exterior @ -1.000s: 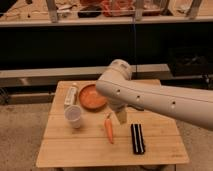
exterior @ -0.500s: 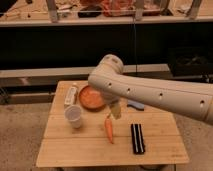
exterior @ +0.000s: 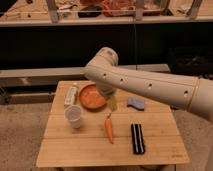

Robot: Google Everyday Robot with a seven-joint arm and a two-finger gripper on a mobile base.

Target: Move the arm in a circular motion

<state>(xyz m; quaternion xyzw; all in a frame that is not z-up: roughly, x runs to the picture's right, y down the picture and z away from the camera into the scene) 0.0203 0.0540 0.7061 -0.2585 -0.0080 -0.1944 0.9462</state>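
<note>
The arm [exterior: 150,85] has swung left since half a second ago, its elbow now higher and further over the table [exterior: 160,125], and the gripper [exterior: 113,103] has drawn back with it toward the bowl [exterior: 90,96]. The arm reaches in from the right edge of the view as one thick white tube, bends at a rounded elbow and drops to the gripper, which hangs well above the middle of the table. Only its small tan tip shows under the white wrist, so whether it is open or closed cannot be told. The orange bowl sits just left of the gripper, partly hidden by the wrist. Further left lies a pale bottle [exterior: 71,94], and a white cup [exterior: 74,116] stands to the left and nearer the camera. A carrot [exterior: 109,129] lies just in front of the gripper. A blue sponge [exterior: 135,104] rests near its right, and a black box [exterior: 137,138] lies to the front right.
</note>
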